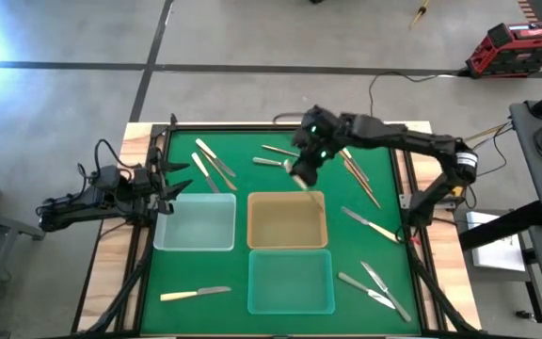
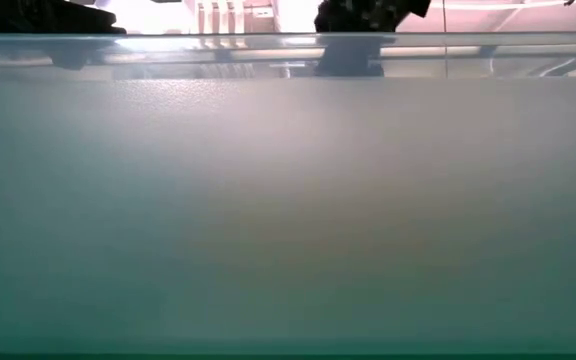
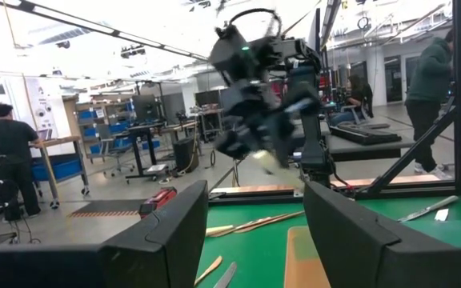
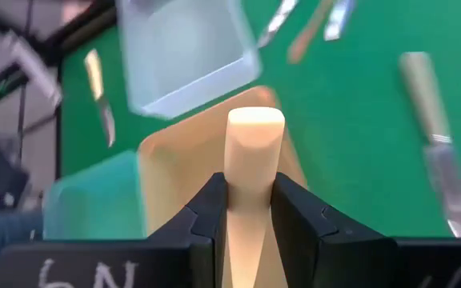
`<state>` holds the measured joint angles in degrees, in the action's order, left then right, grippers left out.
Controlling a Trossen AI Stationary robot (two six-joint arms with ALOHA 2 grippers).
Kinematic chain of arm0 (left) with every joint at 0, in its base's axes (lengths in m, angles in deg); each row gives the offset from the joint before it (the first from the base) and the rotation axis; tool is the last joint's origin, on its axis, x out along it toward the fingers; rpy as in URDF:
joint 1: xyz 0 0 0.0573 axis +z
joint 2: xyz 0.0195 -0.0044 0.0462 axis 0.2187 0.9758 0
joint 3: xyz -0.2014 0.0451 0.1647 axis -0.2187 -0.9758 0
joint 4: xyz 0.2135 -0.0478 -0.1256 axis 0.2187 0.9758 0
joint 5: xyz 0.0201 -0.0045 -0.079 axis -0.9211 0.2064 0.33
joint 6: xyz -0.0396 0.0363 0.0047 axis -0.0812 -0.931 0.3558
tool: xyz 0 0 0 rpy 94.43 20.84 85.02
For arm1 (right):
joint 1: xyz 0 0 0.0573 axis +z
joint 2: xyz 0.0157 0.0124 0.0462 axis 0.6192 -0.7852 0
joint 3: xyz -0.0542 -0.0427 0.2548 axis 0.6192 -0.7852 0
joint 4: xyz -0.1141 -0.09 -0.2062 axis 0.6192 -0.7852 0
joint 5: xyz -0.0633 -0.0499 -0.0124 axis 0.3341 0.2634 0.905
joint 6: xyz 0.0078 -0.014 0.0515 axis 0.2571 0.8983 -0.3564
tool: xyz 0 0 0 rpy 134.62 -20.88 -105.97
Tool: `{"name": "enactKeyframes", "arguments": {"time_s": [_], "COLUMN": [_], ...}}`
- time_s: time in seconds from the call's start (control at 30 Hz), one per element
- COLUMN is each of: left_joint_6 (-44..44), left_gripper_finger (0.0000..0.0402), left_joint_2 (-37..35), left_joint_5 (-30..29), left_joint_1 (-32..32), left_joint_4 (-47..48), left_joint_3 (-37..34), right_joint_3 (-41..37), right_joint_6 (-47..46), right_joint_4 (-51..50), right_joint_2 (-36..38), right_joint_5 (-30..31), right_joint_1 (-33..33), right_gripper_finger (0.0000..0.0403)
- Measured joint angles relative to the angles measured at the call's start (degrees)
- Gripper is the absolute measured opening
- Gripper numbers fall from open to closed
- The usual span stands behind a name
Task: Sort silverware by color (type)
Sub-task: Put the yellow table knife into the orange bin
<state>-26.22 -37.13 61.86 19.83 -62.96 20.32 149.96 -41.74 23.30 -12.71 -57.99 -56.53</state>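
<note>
Cream-handled piece (image 4: 253, 172) clamped in right hand (image 1: 305, 171) over amber tray (image 1: 287, 243); left hand (image 1: 179, 177) released, table edge.

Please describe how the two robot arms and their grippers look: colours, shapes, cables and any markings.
Both arms are black and jointed. The right arm carries a small green light near its wrist, and thin dark cables run along the left arm. The right gripper has two black, wedge-shaped fingers, with white handwritten marks on the body below them. The left gripper has broad, angular black fingers.
</note>
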Motion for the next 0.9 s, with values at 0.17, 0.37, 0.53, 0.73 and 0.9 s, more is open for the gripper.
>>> {"name": "enactKeyframes", "arguments": {"time_s": [0.17, 0.37, 0.53, 0.73, 0.9], "left_joint_6": [0.0, 0.0, 0.0, 0.0, 0.0], "left_gripper_finger": [0.0192, 0.0192, 0.0192, 0.0192, 0.0192], "left_joint_2": [0.0, 0.0, 0.0, 0.0, 0.0], "left_joint_5": [0.0, 0.0, 0.0, 0.0, 0.0], "left_joint_1": [0.0, 0.0, 0.0, 0.0, 0.0], "left_joint_4": [0.0, 0.0, 0.0, 0.0, 0.0], "left_joint_3": [0.0, 0.0, 0.0, 0.0, 0.0], "right_joint_3": [0.0, 0.0, 0.0, 0.0, -0.1], "right_joint_6": [1.3, -0.6, -2.8, -4.9, -6.6], "right_joint_4": [1.8, 10.2, 11.5, 8.9, 8.7], "right_joint_2": [-4.5, -11.2, -15.7, -19.2, -19.7], "right_joint_5": [0.9, 0.9, 1.4, 3.9, 4.0], "right_joint_1": [4.6, 8.9, 9.8, 9.8, 9.8], "right_gripper_finger": [0.0066, 0.0066, 0.0066, 0.0066, 0.0109]}}
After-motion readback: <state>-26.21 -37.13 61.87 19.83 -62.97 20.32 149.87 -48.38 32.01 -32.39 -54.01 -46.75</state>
